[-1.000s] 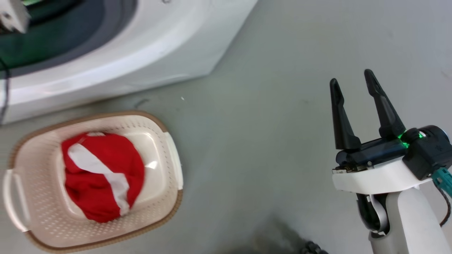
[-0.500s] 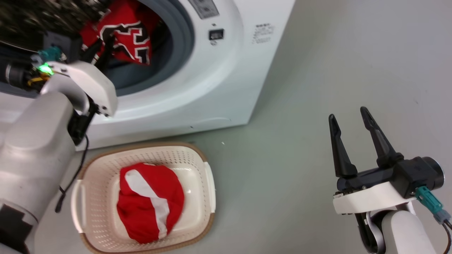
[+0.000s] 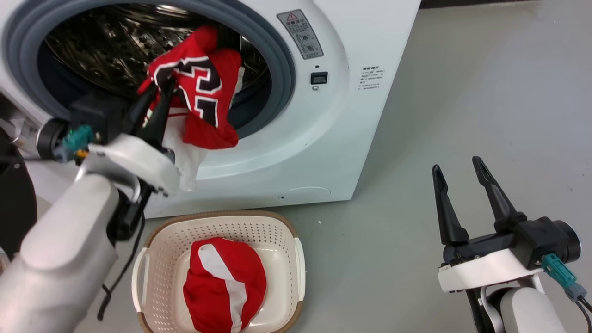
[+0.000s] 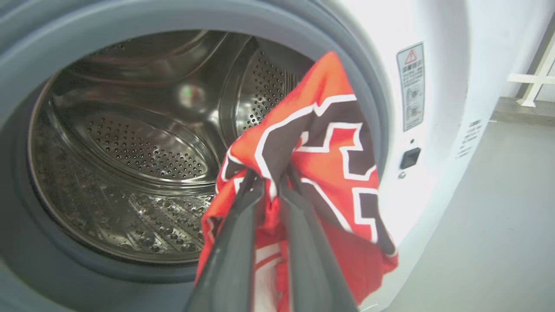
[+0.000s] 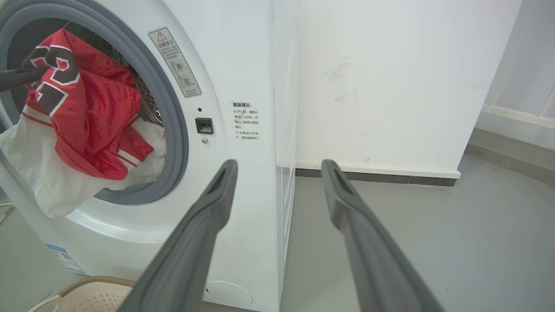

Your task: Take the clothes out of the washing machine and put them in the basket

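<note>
The white washing machine (image 3: pixel 323 138) stands open, its steel drum (image 4: pixel 130 143) bare inside. My left gripper (image 3: pixel 159 95) is shut on a red jersey (image 3: pixel 203 97) with a black-and-white number, which hangs at the porthole mouth; the same jersey (image 4: pixel 329 173) drapes over my left fingers (image 4: pixel 234 242), and the jersey (image 5: pixel 82 112) also hangs in the porthole in the right wrist view. A second red garment with a white stripe (image 3: pixel 226 282) lies in the cream basket (image 3: pixel 157 259) on the floor below the door opening. My right gripper (image 3: pixel 458 166) hovers open and empty to the right.
Grey floor (image 3: pixel 462 92) spreads to the right of the machine. A white wall (image 5: pixel 381 86) with a dark skirting stands behind it. A dark round shape (image 3: pixel 16 208) sits at the far left edge.
The head camera has tilted up, bringing the porthole into view. The jersey in my left gripper has come outward from the drum to the porthole's mouth. The right gripper stays open.
</note>
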Tool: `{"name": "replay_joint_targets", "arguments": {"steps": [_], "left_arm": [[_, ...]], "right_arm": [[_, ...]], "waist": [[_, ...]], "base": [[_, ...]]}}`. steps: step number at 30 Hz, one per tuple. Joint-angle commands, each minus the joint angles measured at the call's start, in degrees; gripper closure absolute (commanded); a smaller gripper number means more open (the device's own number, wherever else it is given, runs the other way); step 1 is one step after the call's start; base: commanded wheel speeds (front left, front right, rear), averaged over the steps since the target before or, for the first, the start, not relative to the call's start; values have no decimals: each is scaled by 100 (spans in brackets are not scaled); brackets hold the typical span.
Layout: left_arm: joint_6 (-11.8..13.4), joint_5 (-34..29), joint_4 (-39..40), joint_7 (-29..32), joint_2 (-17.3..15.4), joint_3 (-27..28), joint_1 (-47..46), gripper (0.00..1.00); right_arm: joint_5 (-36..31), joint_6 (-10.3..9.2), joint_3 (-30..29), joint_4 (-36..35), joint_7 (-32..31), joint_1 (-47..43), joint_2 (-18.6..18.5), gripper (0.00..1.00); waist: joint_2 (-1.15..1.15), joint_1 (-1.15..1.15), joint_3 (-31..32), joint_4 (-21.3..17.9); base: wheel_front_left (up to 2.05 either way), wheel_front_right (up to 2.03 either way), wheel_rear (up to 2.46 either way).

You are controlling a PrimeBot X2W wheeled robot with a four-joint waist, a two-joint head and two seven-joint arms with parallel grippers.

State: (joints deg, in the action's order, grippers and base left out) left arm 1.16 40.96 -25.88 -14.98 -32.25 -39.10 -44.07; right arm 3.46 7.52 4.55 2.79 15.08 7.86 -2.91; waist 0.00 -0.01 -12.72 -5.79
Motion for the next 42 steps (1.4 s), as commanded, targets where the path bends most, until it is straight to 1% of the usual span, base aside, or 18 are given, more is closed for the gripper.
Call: {"name": "replay_joint_targets", "arguments": {"steps": [1, 5, 7, 9, 12, 13, 15, 19, 24, 28, 29, 34, 35, 42], "left_arm": [[106, -99, 318, -28, -77, 85, 301, 100], [352, -246, 1102, -29, -224, 230, 861, 100], [539, -381, 1452, -30, -343, 274, 1126, 100], [712, -401, 1819, -29, -361, 289, 1405, 100], [909, -454, 2219, 17, -448, 208, 1749, 100], [956, -411, 2310, 57, -444, 183, 1872, 100], [968, -247, 2435, 127, -377, 119, 2128, 100], [838, -73, 2245, 275, -347, -59, 2430, 100], [607, 11, 1350, 285, -166, -236, 2419, 100], [300, 43, 428, 234, 56, -303, 2129, 100], [135, 79, -3, 245, 185, -347, 1974, 100], [-217, -16, -1107, 259, 424, -451, 1381, 100], [-217, -16, -1107, 259, 424, -451, 1381, 100], [-545, -148, -2548, 189, 737, -583, 647, 100]], "right_arm": [[-8, -6, -7, 16, 13, -91, 7, 0], [-17, -6, -12, 18, 13, -136, 6, 0], [-30, -6, -15, 17, 13, -143, 7, 0], [-49, -6, -38, 16, 13, -164, 7, 0], [-59, -6, -71, 20, 13, -176, 7, 0], [-64, -6, -66, 25, 13, -174, 8, 0], [-68, -6, -51, 30, 13, -167, 7, 0], [-79, -6, 16, 11, 13, -97, 7, 0], [-155, -6, 54, -40, 13, 57, 7, 0], [-251, -6, -17, -110, 13, 163, 7, 0], [-302, -6, -46, -177, 13, 239, 8, 0], [-335, -6, -101, -339, 13, 451, 9, 0], [-335, -6, -101, -339, 13, 451, 9, 0], [-293, -6, -208, -514, 13, 712, 9, 0]], "waist": [[0, 1, 66, 42], [0, 1, 106, 78], [0, 1, 115, 95], [0, 1, 119, 125], [0, 1, 97, 157], [0, 1, 87, 163], [0, 1, 59, 168], [0, 1, -72, 140], [0, 1, -407, 46], [0, 1, -793, -58], [0, 1, -1024, -106], [0, 1, -1624, -224], [0, 1, -1624, -224], [0, 1, -2295, -396]], "base": [[0, 0, 0], [0, 0, 0], [0, 0, 0], [0, 0, 0], [0, 0, 0], [0, 0, 0], [0, 0, 0], [0, 0, 0], [0, 0, 0], [0, 0, 0], [0, 0, 0], [0, 0, 0], [0, 0, 0], [0, 0, 0]]}}
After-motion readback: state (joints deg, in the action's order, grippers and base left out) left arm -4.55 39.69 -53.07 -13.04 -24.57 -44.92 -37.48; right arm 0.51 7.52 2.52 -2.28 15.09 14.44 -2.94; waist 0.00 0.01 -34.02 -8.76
